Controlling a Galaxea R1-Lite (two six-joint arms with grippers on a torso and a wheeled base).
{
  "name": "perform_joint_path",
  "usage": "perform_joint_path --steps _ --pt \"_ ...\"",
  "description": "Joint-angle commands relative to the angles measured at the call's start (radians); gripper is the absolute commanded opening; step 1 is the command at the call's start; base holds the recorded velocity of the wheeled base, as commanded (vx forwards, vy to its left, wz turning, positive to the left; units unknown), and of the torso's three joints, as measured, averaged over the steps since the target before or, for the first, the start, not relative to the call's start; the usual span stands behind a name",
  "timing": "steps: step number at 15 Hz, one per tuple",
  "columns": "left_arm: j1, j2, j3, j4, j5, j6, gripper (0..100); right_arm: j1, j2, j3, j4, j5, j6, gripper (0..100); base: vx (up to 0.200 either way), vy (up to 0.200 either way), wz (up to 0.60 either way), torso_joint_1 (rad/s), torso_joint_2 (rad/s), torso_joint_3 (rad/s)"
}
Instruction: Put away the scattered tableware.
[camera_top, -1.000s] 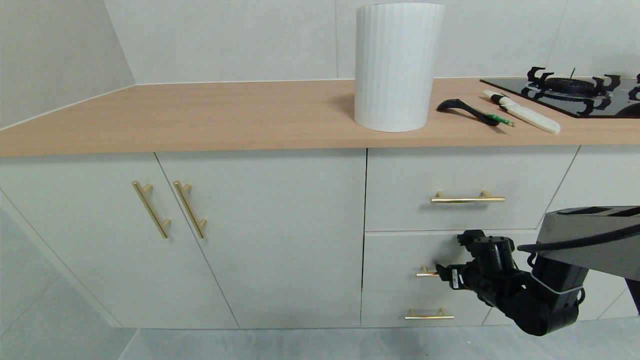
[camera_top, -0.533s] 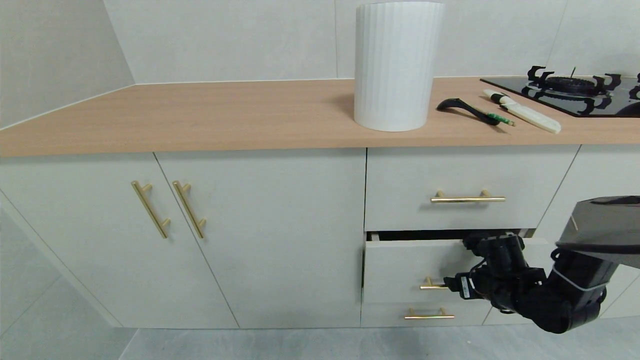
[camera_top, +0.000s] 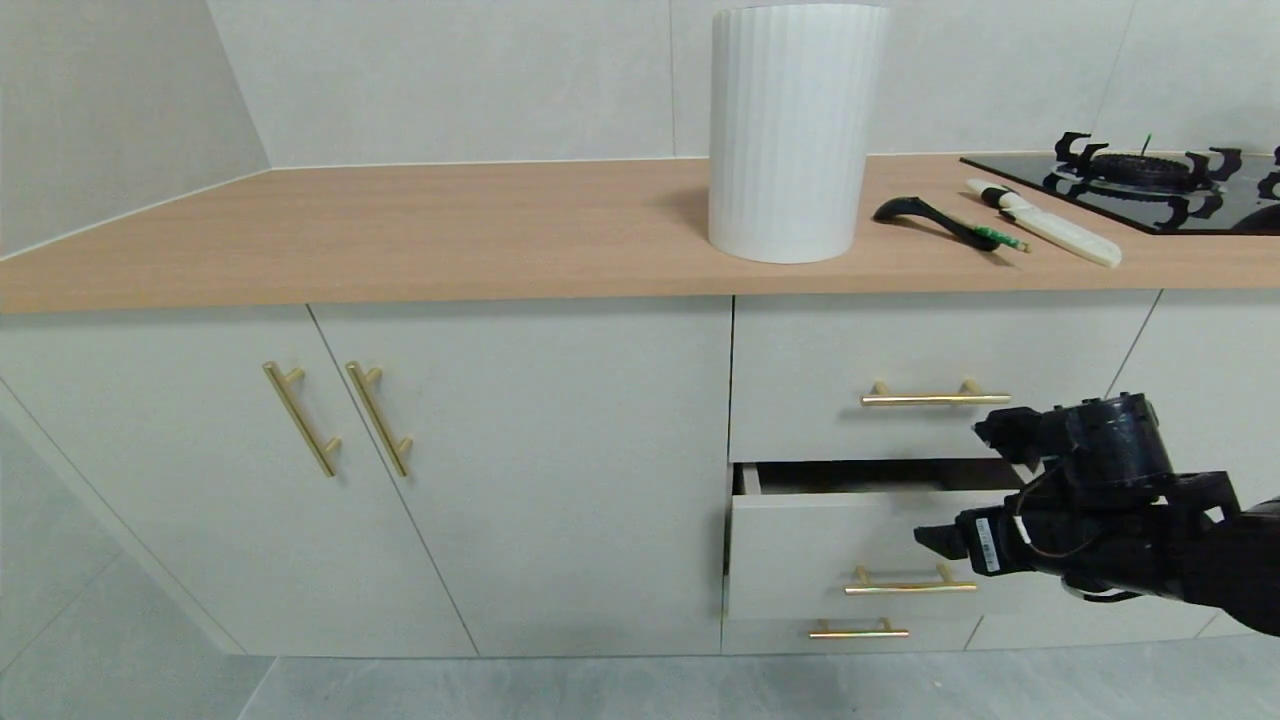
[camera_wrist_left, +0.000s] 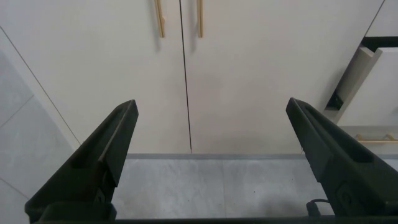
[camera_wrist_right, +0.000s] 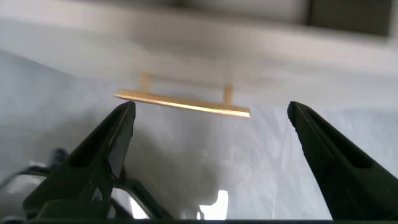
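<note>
On the wooden counter right of a tall white ribbed container (camera_top: 790, 130) lie a black spoon (camera_top: 925, 220), green-tipped chopsticks (camera_top: 996, 238) and a white knife (camera_top: 1050, 235). Below them the middle drawer (camera_top: 820, 540) stands partly pulled out, a dark gap above its front. My right gripper (camera_top: 935, 540) hangs open in front of that drawer, just above its gold handle (camera_top: 910, 586) and off it. The right wrist view has the gold handle (camera_wrist_right: 183, 104) beyond the open right gripper (camera_wrist_right: 209, 112). My left gripper (camera_wrist_left: 211, 109) is open and empty, low before the cabinet doors.
A black gas hob (camera_top: 1150, 185) sits at the counter's right end. The double cabinet doors (camera_top: 400, 470) with gold handles are shut, as are the top drawer (camera_top: 935, 370) and bottom drawer (camera_top: 860, 630). Grey tiled floor (camera_wrist_left: 205, 186) lies below.
My right gripper pulled the middle drawer out by its handle, then let go and rose up and to the right. The things on the counter have not moved.
</note>
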Motion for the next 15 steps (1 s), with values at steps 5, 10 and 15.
perform_joint_path --steps 5,10,15 --pt "0.000 0.002 0.000 0.000 0.001 0.000 100 0.020 -0.020 -0.005 -0.063 -0.004 0.006 100 0.000 0.000 0.00 0.000 0.00 0.000" --pt "0.000 0.002 0.000 -0.002 0.001 0.000 100 0.014 0.152 0.006 -0.279 -0.064 0.017 100 0.000 0.000 0.00 0.000 0.00 0.000" --pt "0.000 0.002 0.000 -0.002 0.001 0.000 100 0.011 0.235 0.001 -0.385 -0.070 0.054 100 0.000 0.000 0.00 0.000 0.00 0.000"
